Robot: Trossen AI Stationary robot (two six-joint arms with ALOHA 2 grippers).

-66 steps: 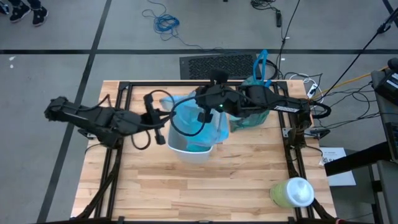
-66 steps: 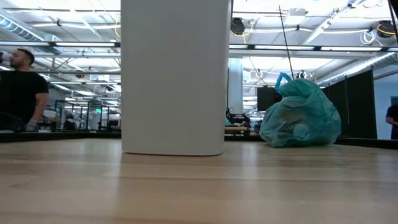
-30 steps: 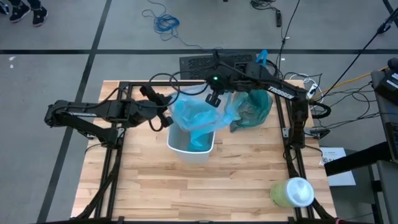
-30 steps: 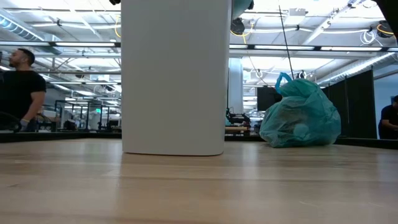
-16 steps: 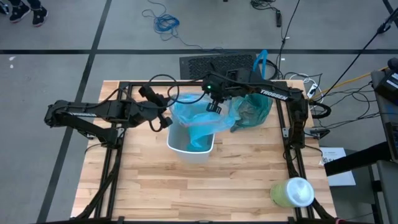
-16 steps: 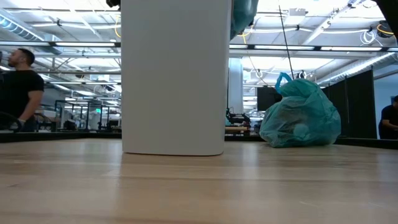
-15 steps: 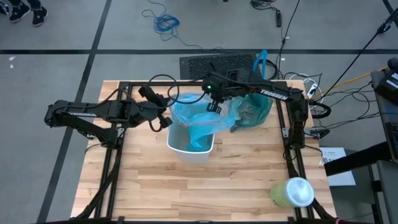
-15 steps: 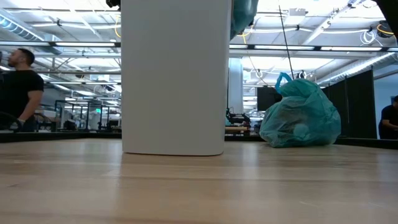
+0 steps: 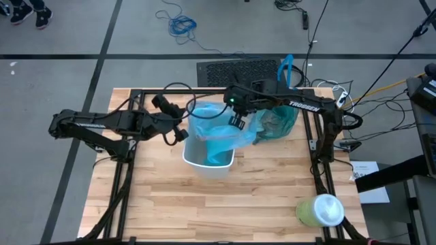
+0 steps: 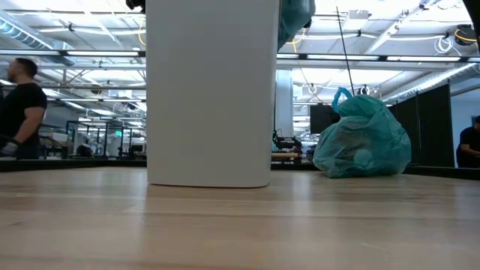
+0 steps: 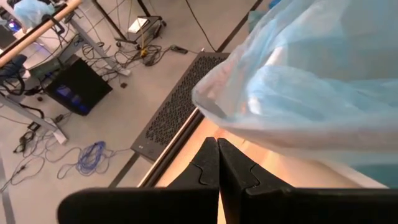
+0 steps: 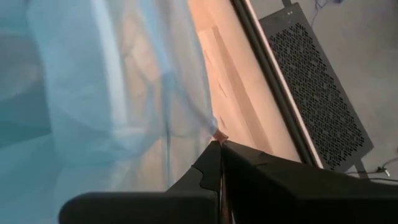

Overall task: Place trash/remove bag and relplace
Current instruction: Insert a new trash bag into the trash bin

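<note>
A white bin (image 9: 208,165) (image 10: 210,90) stands upright mid-table. The pale sky-blue bag (image 9: 214,133) (image 11: 311,81) is spread over its mouth between both grippers. My left gripper (image 9: 182,133) (image 11: 217,142) is shut at the bag's left rim, level with the bin's left edge. My right gripper (image 9: 238,123) (image 12: 219,144) is shut on the bag's right side, above the bin's far-right rim. The filled teal-green bag (image 9: 278,121) (image 10: 361,139) sits on its base on the table's far right, blue handles up. No loose trash scraps show. My left gripper has its shut fingertips (image 11: 217,149) under the bag's left rim (image 11: 208,115), coming level from the table's left. The pinch itself hardly shows. The rim is held up off the table. My right gripper pinches an edge of the bag's right side (image 12: 210,127) between its fingertips, reaching in from the table's right. The plastic runs in taut creases from the tips, and some hangs over the bin's right top corner (image 10: 294,19).
A pale-green container with a white top (image 9: 320,211) lies near the table's near-right corner. Bare wood lies in front of the bin. Cables trail off the table's right edge. People stand in the room beyond the far edge (image 10: 19,112).
My right gripper has moved from beyond the bin's far rim toward the near and right sides and well down, staying shut on the bag. The bag's right side has been drawn across the bin's mouth and hangs lower over its right top corner.
</note>
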